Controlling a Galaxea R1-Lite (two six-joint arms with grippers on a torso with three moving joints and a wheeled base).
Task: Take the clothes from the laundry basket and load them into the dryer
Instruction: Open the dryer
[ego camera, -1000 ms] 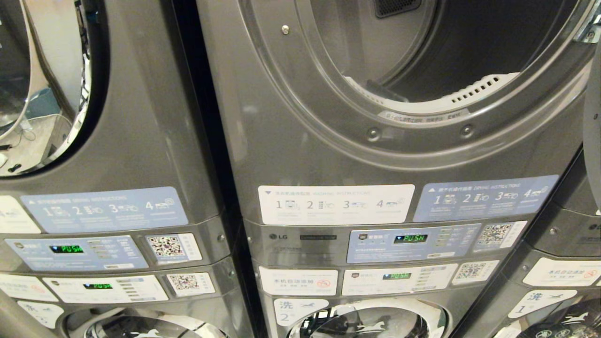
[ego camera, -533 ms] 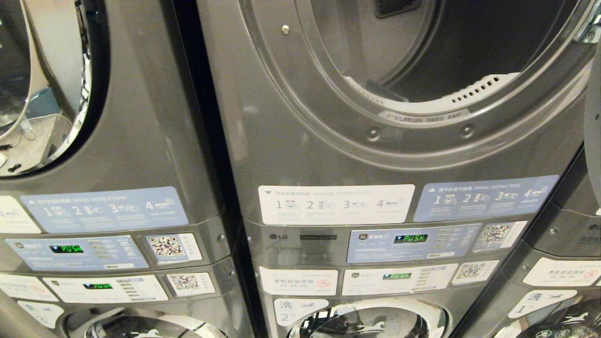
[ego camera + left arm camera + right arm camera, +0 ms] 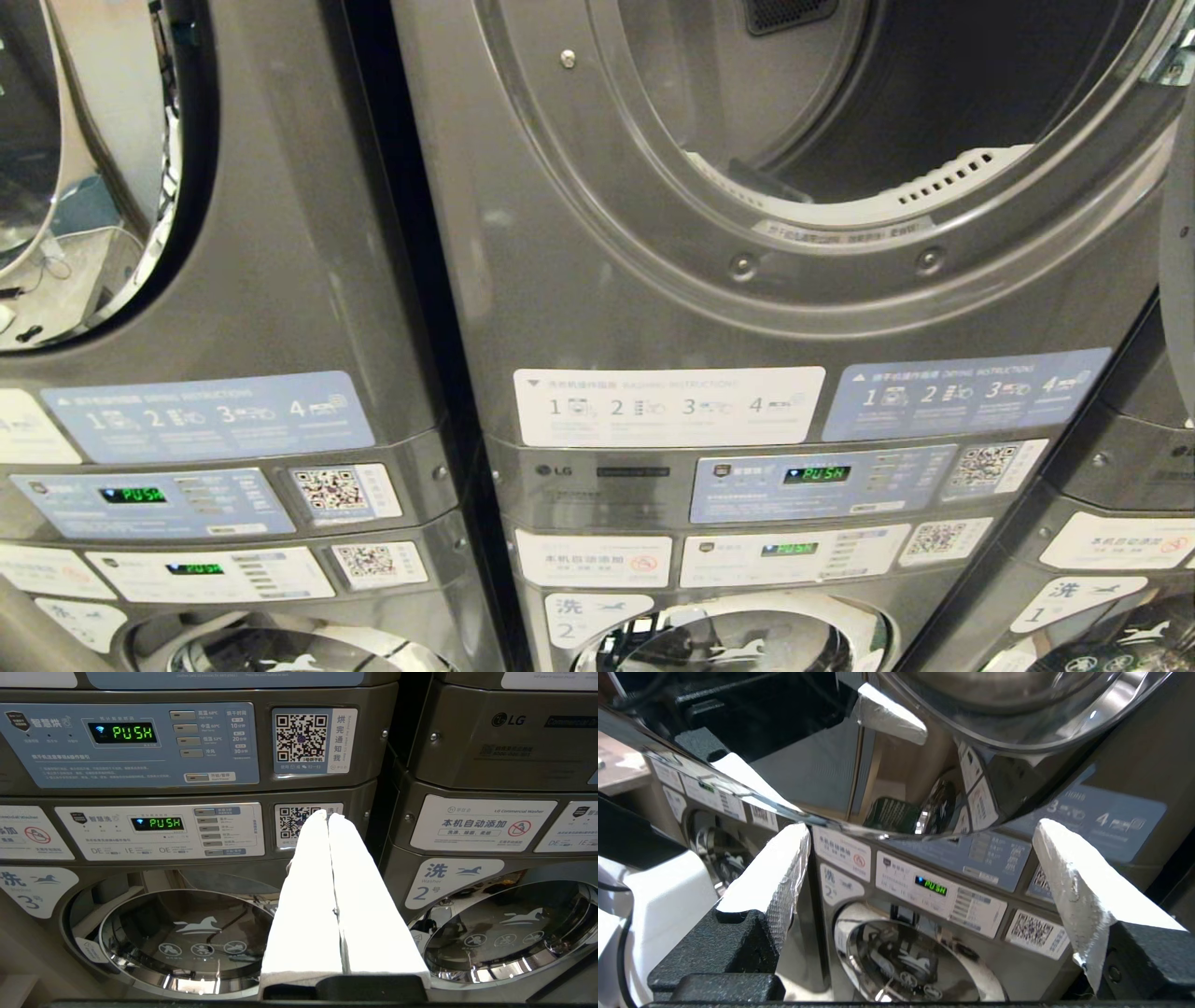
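The grey dryer [image 3: 653,233] fills the head view, its round opening [image 3: 896,103] uncovered and the part of the drum that shows dark and bare. Neither gripper appears in the head view. My right gripper [image 3: 920,826] is open with nothing between its white padded fingers [image 3: 777,868]; it sits just below the chrome-rimmed dryer door [image 3: 1017,718] and faces a washer's control panel [image 3: 934,889]. My left gripper [image 3: 327,813] is shut and empty, parked low in front of the washers. The clothes and the laundry basket are out of view.
Another stacked machine [image 3: 233,280] stands to the left with its own round door [image 3: 56,168]. Washer doors [image 3: 187,938] with chrome rims sit below the control panels [image 3: 812,481]. The open dryer door's edge [image 3: 1178,280] runs along the right side.
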